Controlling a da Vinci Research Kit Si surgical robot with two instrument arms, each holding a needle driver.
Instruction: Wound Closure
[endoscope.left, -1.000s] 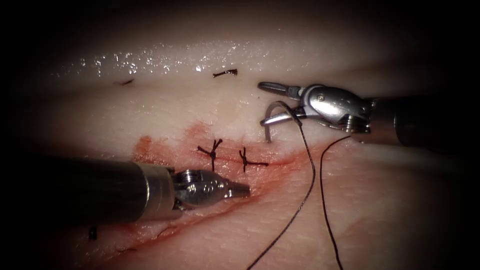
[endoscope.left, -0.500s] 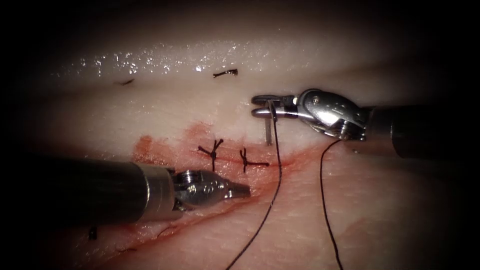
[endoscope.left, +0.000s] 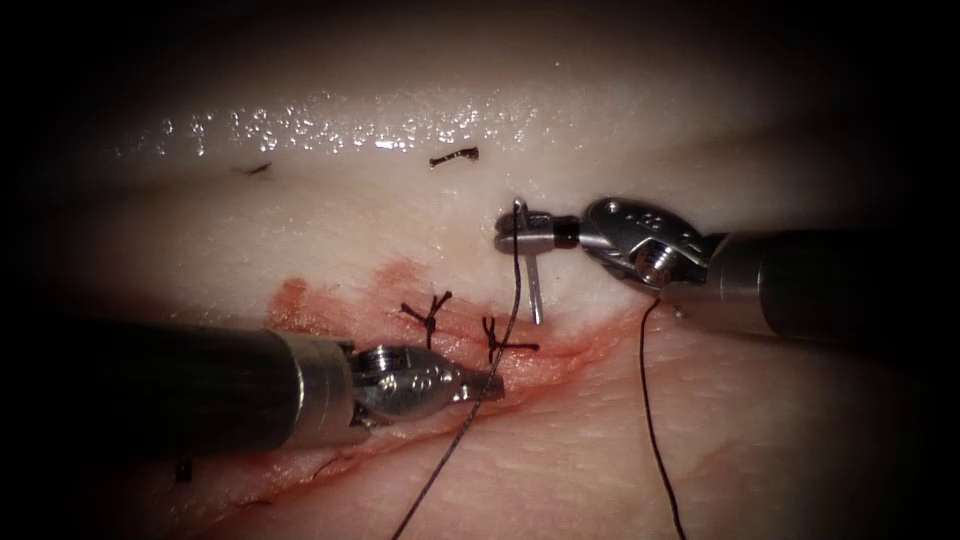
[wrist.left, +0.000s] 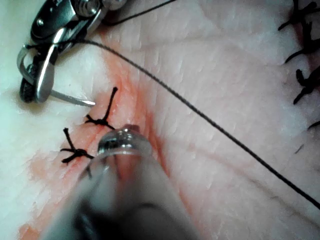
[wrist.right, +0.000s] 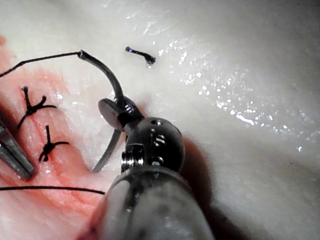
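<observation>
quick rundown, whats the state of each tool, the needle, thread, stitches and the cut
right tool: shut on the needle near mid-curve
needle: held, tip at the tissue, apparently not in it
left tool: shut, holding nothing
thread: slack, trailing from the needle
stitches: two, tied
cut: open right of them

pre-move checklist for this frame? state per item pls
1. Right pincer shut on the needle, gripped mid-curve: ok.
2. Needle tip at the tissue, not in it: ok.
3. Left pincer shut, holding nothing, beside the cut: ok.
4. Thread trails from the needle's tail across the left pincer's tip; snagged or not: cannot tell.
5. Two knots in place on the cut: ok.
</observation>
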